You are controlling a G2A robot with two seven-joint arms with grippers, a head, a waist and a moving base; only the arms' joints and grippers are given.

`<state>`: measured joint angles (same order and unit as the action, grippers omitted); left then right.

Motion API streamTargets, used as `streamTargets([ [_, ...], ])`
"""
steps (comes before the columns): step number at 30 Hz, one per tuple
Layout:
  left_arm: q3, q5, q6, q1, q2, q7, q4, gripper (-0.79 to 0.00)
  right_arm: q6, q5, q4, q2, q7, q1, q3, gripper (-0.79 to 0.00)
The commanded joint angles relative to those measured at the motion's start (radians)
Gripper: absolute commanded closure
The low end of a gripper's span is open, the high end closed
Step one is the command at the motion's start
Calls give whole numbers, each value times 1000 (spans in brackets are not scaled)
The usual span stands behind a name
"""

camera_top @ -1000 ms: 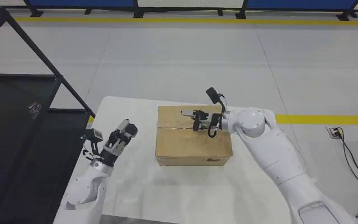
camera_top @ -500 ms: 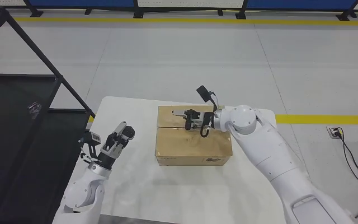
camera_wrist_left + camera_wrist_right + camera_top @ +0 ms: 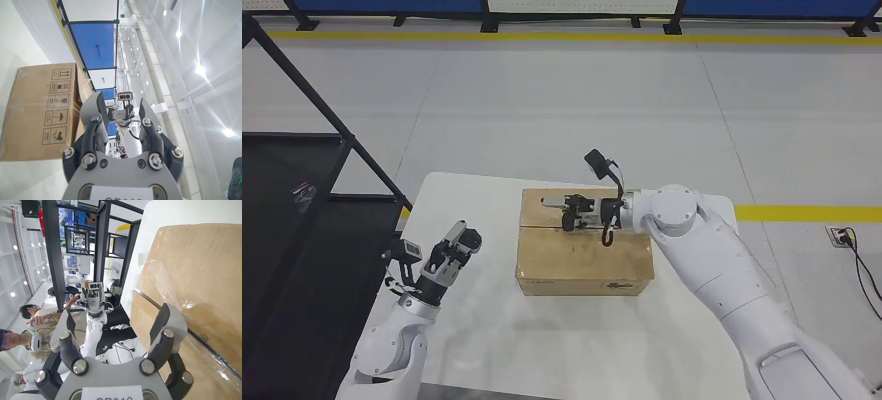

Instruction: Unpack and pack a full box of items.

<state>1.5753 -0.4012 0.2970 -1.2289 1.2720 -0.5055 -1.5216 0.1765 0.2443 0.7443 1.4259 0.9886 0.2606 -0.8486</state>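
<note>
A closed brown cardboard box [image 3: 582, 250] stands in the middle of the white table [image 3: 542, 340]; clear tape [image 3: 189, 306] runs along its top seam. My right gripper [image 3: 567, 210] is low over the far part of the box top, near its left end. In the right wrist view this gripper [image 3: 117, 321] is open, one finger [image 3: 166, 319] just above the taped seam of the box [image 3: 198, 266]. My left gripper [image 3: 457, 245] hovers over the table to the left of the box, open and empty. The left wrist view has that gripper [image 3: 122, 108] beside the box's printed side [image 3: 41, 113].
A black metal rack [image 3: 302, 120] stands off the table's left edge. Bare table lies in front of the box and between it and the left gripper. The table's right edge is close behind the right arm [image 3: 712, 260].
My right gripper has slid left along the box top, from near its middle toward its left end. The box has shifted slightly left. The left gripper has drawn back a little.
</note>
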Motion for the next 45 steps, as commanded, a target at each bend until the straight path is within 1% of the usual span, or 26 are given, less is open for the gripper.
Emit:
streamTargets([
  [1,-3,-1,-1,2,0,0,6,-406,1,-13,-4,-1,-32,-3,-6,-785],
  [6,-14,-4,-3,13,0,1,24,-428,4,-46,14,-12,-71,-5,-34,-785],
  [10,-26,-15,-6,23,1,15,34,-437,-38,-87,33,-14,-92,-4,-31,-785],
  [17,-40,-38,1,22,3,29,43,-434,-81,-124,12,8,-110,-16,12,-785],
  [25,-40,-46,4,19,2,32,42,-428,-57,-144,-60,38,-130,-47,48,-785],
  [33,-54,-37,-14,34,2,30,78,-422,-52,-194,-93,60,-210,-58,70,-785],
  [38,-62,-41,-15,42,2,29,96,-419,-39,-185,-105,66,-156,-64,67,-785],
  [45,-68,-46,-20,54,2,27,118,-419,44,-125,-125,72,-53,-65,48,-785],
])
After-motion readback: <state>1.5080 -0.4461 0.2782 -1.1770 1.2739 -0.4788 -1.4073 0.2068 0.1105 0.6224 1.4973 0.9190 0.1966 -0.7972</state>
